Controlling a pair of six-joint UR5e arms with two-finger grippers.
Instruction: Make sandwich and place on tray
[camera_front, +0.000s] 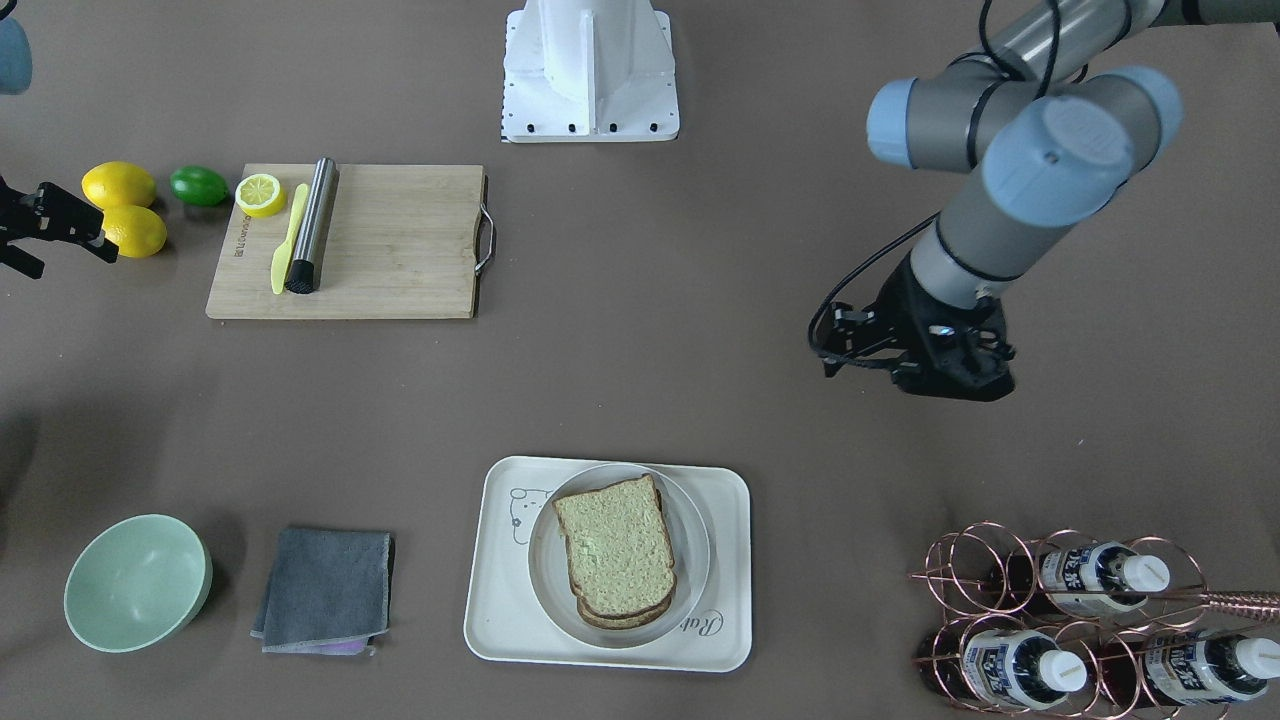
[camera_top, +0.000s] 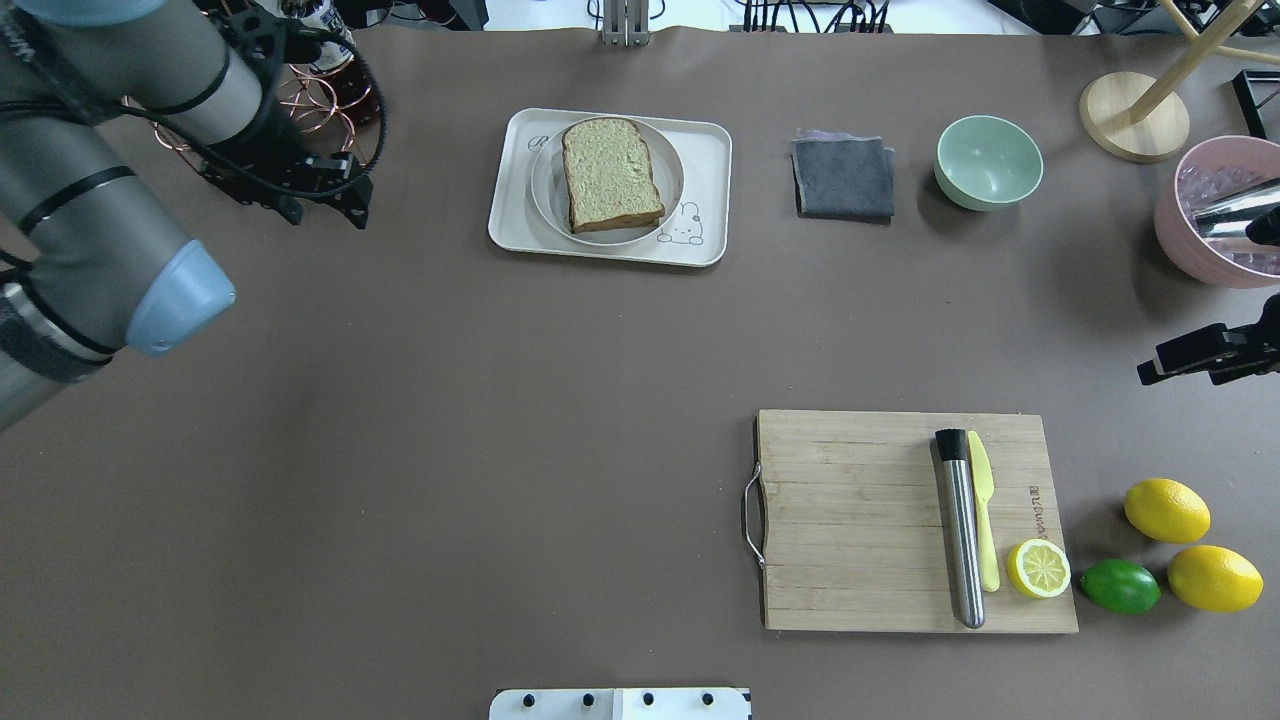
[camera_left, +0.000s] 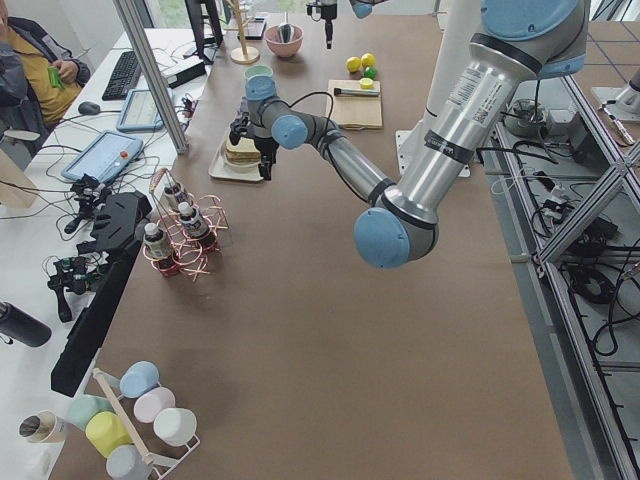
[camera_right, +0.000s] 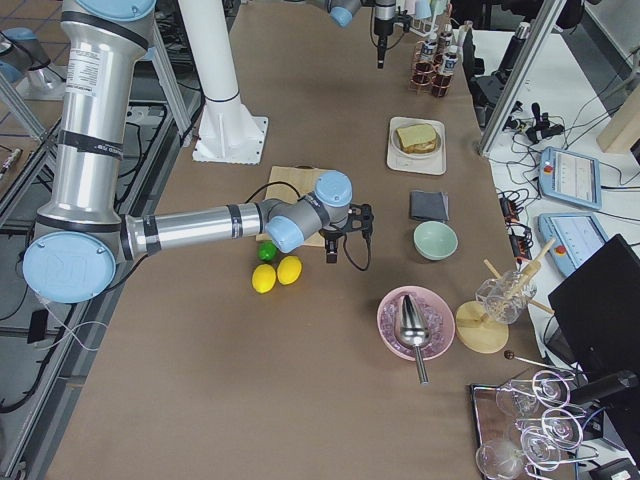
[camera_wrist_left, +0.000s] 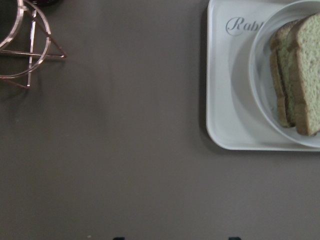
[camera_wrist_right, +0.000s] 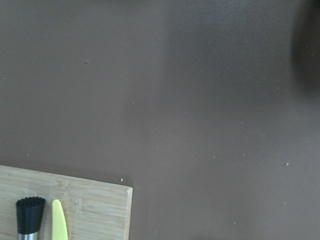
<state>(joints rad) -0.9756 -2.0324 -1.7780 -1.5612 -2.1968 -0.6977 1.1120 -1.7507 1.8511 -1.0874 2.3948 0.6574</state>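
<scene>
The sandwich (camera_front: 615, 550) is two stacked speckled bread slices on a round white plate (camera_front: 692, 540), which sits on the cream tray (camera_front: 500, 620). No egg shows; the top slice covers whatever lies between them. It also shows in the overhead view (camera_top: 610, 170) and at the right edge of the left wrist view (camera_wrist_left: 300, 75), with the tray corner (camera_wrist_left: 225, 120). My left gripper (camera_top: 325, 205) hovers over bare table beside the tray, open and empty. My right gripper (camera_top: 1165, 370) hangs far off near the lemons, open and empty.
A wooden cutting board (camera_top: 860, 520) holds a steel tube (camera_top: 960, 540), a yellow knife (camera_top: 985, 520) and a lemon half (camera_top: 1038, 568). Two lemons (camera_top: 1166, 510) and a lime (camera_top: 1120, 586) lie beside it. A grey cloth (camera_top: 845, 178), green bowl (camera_top: 988, 162), copper bottle rack (camera_front: 1080, 620) and pink bowl (camera_top: 1215, 215) stand around.
</scene>
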